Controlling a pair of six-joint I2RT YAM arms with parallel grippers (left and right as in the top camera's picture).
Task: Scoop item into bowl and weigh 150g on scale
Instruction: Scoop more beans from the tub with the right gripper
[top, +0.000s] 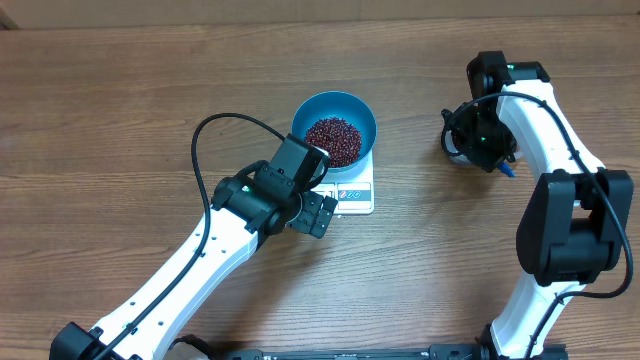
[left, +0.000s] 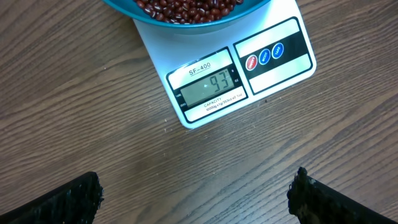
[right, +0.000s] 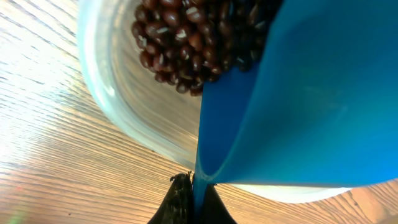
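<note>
Red-brown beans (top: 333, 137) are heaped in the deep blue bowl (top: 356, 108), which is set on the white kitchen scale (top: 358, 193) near the middle of the wooden tabletop (top: 120, 100). The far part of the scale is covered by the bowl. The near strip, with the grey display (left: 208, 84) and three round buttons (left: 264, 56), is uncovered, and "93" is shown on the display.

The left fingers (left: 74, 202) are spread wide with nothing between them. They are held over bare wood just beside the display edge of the scale, without touching it.

Well to the right, a clear plastic tub (right: 118, 106) is seen in the right wrist view. More of the beans (right: 180, 37) are gathered against one side of it, and part of its floor is bare. The right fingers (right: 180, 204) are clenched on a thin part of a blue scoop (right: 311, 93), which is held over the tub with its rim at the beans. Whether the scoop is dug into the heap cannot be told. From overhead the tub is hidden beneath the right arm.
</note>
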